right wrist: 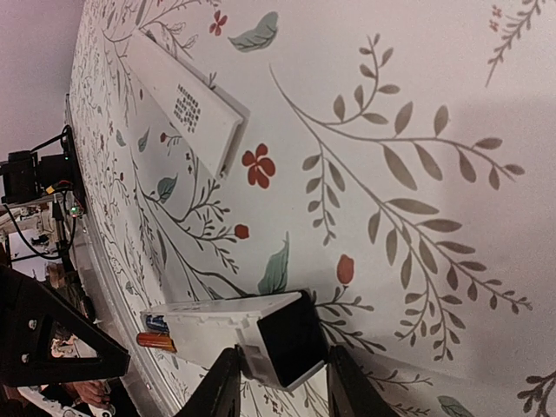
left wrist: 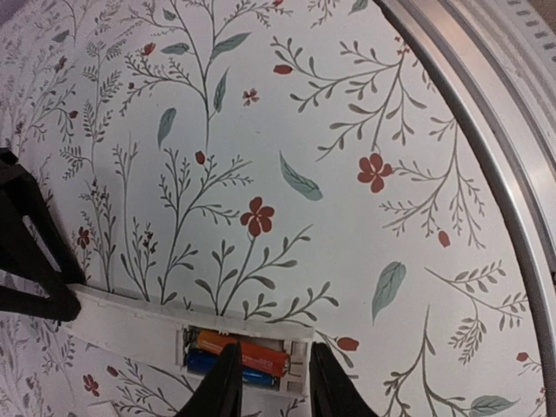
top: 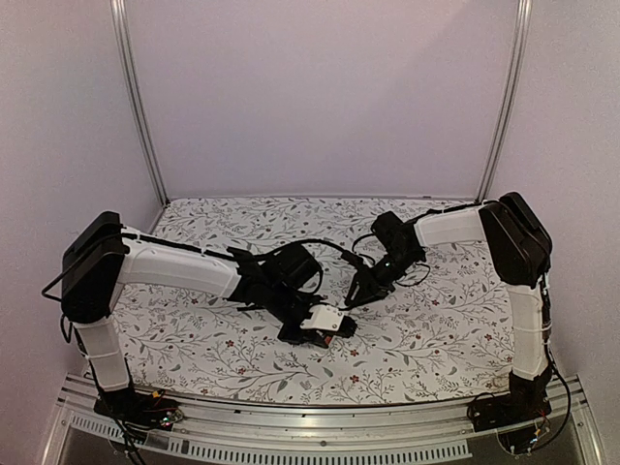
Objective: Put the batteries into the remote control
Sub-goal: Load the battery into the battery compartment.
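1. The left end effector (left wrist: 274, 349) has its fingers partly apart at the recess end of the remote control (left wrist: 130, 326). One fingertip sits over the batteries and the other just past the remote's end. Whether they press on anything cannot be told.
2. The right end effector (right wrist: 281, 352) is partly open around the opposite end of the remote control. The dark end face sits between its fingers, with a finger at each side, not yet closed tight.
3. The remote control is a slim white bar stretched between the two end effectors, near the middle of the floral counter (left wrist: 347, 104). Whether it rests on the counter or is held just above it is unclear.
4. Its battery recess is uncovered and faces up. The orange-red battery (left wrist: 248, 350) and the blue battery (left wrist: 217, 363) lie inside it side by side, along the bar's length.
5. A separate flat white strip (right wrist: 187, 100) with a patch of small print lies on the counter, well apart from the remote control.
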